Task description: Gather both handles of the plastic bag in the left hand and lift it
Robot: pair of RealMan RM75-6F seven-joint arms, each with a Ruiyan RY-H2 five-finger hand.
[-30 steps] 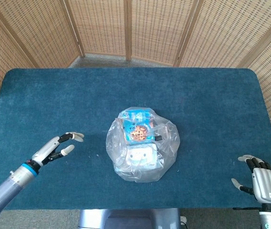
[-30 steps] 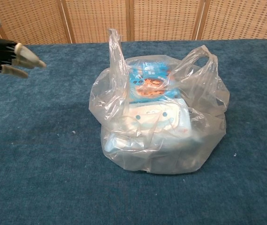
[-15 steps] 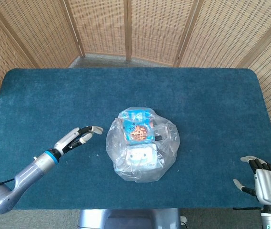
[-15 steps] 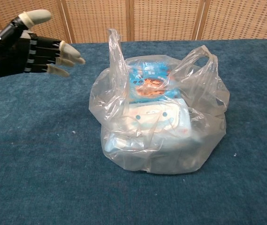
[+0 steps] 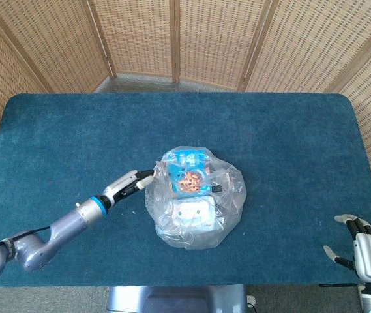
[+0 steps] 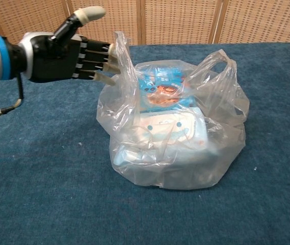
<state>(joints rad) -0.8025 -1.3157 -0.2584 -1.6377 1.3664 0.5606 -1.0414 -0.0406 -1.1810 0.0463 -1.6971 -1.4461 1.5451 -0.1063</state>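
Note:
A clear plastic bag (image 5: 195,202) (image 6: 175,138) sits mid-table with a blue snack packet and a white pack inside. Its two handles stand up: the left handle (image 6: 123,56) and the right handle (image 6: 217,62). My left hand (image 5: 128,184) (image 6: 66,53) is open, fingers stretched toward the bag, with the fingertips (image 6: 110,64) touching the left handle. It holds nothing. My right hand (image 5: 366,253) rests open at the table's near right corner, far from the bag.
The blue cloth table (image 5: 270,143) spreads wide on all sides of the bag. Wicker screens (image 5: 172,39) stand behind the far edge. A thin cable (image 6: 2,109) hangs from my left wrist.
My left hand has travelled rightward across the table, from well left of the bag to its left handle, fingers still spread. The right hand has barely moved. The bag is unmoved.

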